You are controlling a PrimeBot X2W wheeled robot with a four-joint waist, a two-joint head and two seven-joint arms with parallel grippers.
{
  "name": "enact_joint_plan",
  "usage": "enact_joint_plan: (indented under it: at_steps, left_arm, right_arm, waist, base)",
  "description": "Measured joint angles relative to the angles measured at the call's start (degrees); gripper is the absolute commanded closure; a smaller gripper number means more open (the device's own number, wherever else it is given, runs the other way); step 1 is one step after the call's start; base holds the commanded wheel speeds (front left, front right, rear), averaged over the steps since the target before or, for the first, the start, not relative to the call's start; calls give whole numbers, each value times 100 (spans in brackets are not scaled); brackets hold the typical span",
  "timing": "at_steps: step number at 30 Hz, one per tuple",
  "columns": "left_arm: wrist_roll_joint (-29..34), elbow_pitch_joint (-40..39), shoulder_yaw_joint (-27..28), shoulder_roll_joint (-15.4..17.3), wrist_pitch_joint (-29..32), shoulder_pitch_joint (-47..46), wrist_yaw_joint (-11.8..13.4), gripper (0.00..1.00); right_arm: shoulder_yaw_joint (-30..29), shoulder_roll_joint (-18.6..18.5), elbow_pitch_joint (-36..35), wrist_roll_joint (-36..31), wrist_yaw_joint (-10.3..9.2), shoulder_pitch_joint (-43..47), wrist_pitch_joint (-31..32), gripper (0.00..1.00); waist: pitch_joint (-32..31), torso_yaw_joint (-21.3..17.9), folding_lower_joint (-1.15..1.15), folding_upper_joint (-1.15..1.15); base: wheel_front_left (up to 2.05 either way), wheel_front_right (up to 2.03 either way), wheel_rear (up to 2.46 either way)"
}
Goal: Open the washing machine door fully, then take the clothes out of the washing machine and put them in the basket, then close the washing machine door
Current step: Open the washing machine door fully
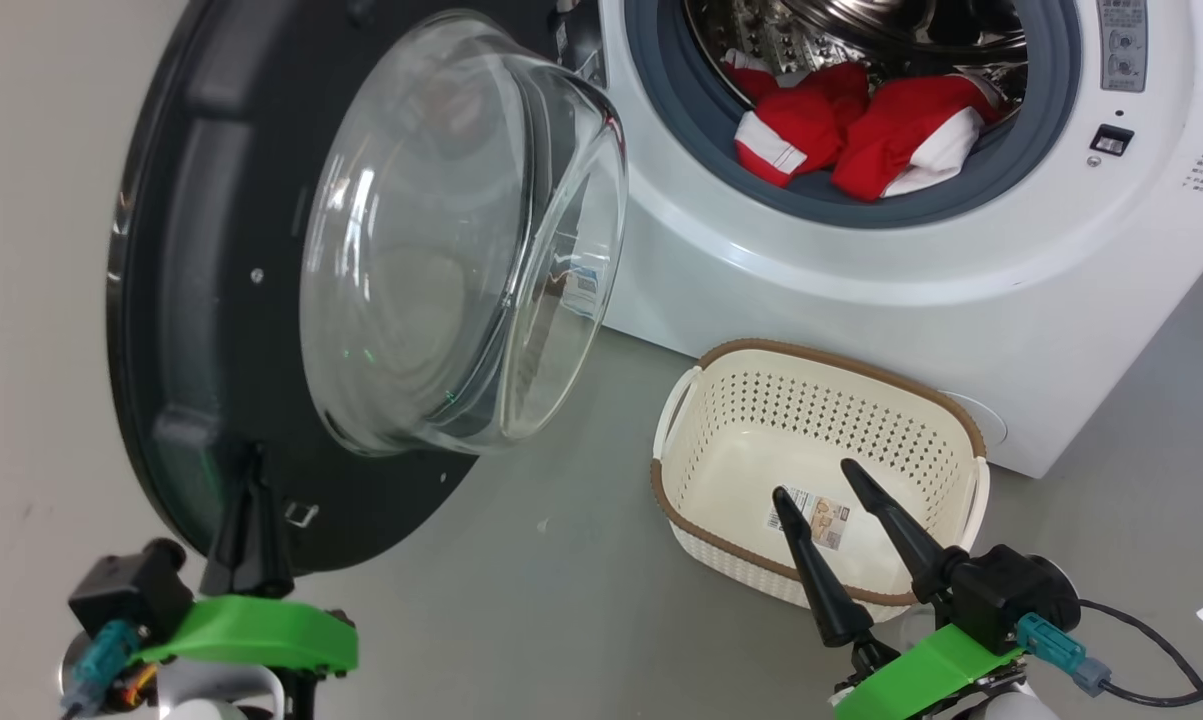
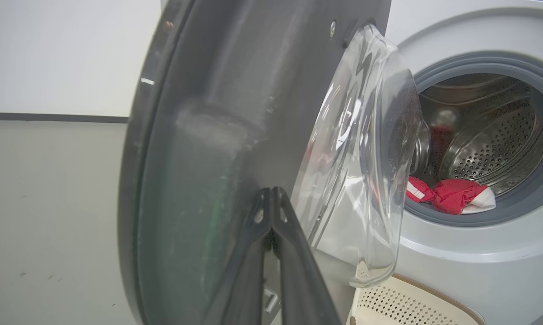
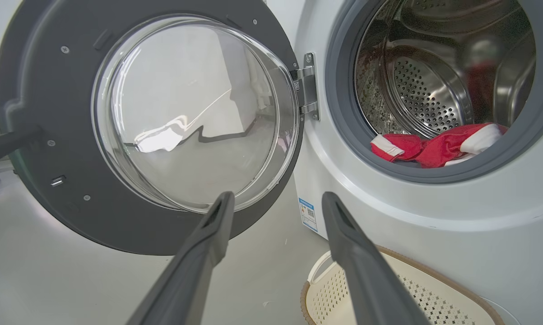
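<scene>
The large round washing machine door, with its wide glossy black rim and clear bulging glass bowl, is standing swung open to the left of the big white boxy washing machine, its inner face showing to the head camera. The left pincer is pressing its two long dark fingers tightly together with nothing between them. Their tips appear to be touching the black inner rim low on the door, just beside the glass bowl. The right pincer is hanging with its fingers spread wide, holding nothing, above the small cream-white perforated plastic basket with the brown woven-look rim. That basket is sitting on the grey floor just in front of the machine, with a paper label lying on its bottom. The clothes, two bright red garments with white panels, are lying bunched side by side at the front of the perforated steel drum. They are resting on the lower part of the grey rubber ring, well apart from both pincers.
</scene>
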Motion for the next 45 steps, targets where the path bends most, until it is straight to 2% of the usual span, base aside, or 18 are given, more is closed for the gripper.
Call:
enact_joint_plan:
  at_steps: [7, 28, 45]
  left_arm:
    - [-30, 339, 292, -49, -1, -346, -114, 100]
    - [260, 1479, 1121, -292, -2, -1153, -756, 100]
    - [808, 2054, 1904, -333, -2, -1613, -1007, 100]
  right_arm:
    - [24, 0, 21, -62, 0, -2, 0, 0]
    - [47, -2, 21, -243, 0, -24, 0, 0]
    - [100, -5, -4, -313, 0, -87, 20, 0]
  waist:
    - [105, 2, 0, 0]
    - [350, -48, 0, 0]
    - [500, -137, 0, 0]
  base:
    - [0, 0, 0]
    - [0, 0, 0]
    - [0, 0, 0]
